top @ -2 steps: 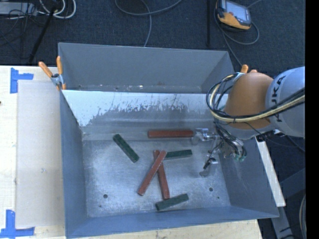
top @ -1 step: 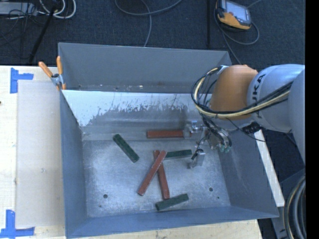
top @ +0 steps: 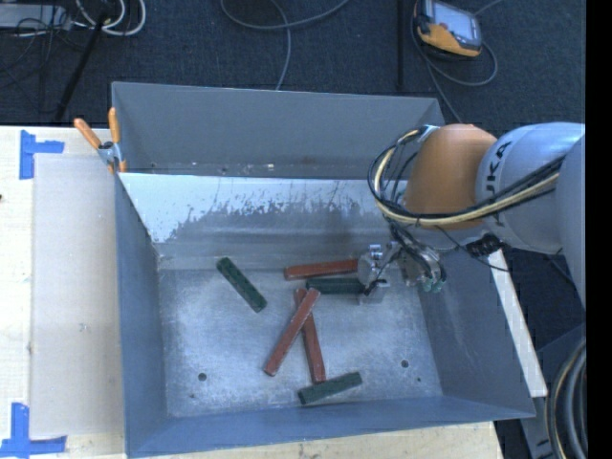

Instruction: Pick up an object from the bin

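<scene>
Camera view. Item: grey metal bin [top: 287,132], floor scuffed and pale, holding six loose bars. Landmark: a dark green bar [top: 333,286] lying flat toward the right of the floor. Its right end is covered by the gripper [top: 372,282], so where that end stops is hidden, and whether the gripper is clasped on it or loose cannot be told. Touching the landmark along its far side is a red-brown bar [top: 320,270], nearly parallel to it. Just below the landmark lie two red-brown bars, two of about the same length, meeting at their upper ends. Well left of the landmark is a second green bar [top: 241,284], slanted and lying apart. Well below the landmark, near the front wall, is a third green bar [top: 329,388]. Robot parts, right of the landmark: an orange cover [top: 449,175], looped cables [top: 390,185] and a grey arm [top: 545,185] cut off at the edge. Dark lettering on the arm casing is partly hidden by the cover and not readable in full.
</scene>
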You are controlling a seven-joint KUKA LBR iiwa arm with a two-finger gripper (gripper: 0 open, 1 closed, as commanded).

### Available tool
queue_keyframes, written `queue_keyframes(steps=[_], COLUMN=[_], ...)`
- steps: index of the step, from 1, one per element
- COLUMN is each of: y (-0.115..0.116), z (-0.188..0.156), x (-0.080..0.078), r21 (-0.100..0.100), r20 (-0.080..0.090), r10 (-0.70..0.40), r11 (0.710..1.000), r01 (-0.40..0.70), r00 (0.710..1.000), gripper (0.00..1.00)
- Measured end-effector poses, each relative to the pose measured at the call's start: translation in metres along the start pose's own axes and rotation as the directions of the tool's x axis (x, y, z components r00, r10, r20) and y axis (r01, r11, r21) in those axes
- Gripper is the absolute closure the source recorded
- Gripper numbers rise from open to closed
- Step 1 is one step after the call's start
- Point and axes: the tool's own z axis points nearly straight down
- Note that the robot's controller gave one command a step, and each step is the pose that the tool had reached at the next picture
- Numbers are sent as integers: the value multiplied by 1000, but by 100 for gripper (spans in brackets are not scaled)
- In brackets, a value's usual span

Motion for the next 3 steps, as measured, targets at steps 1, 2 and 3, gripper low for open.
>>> queue_keyframes(steps=[1,2,3], y=[40,16,-4], z=[-150,-97,-158], x=[19,63,106], r21=[1,-3,0], r20=[7,-10,0], r10=[-239,-246,-761], r11=[971,969,649], r01=[239,246,761], r00=[971,969,649], gripper=[100,100,100])
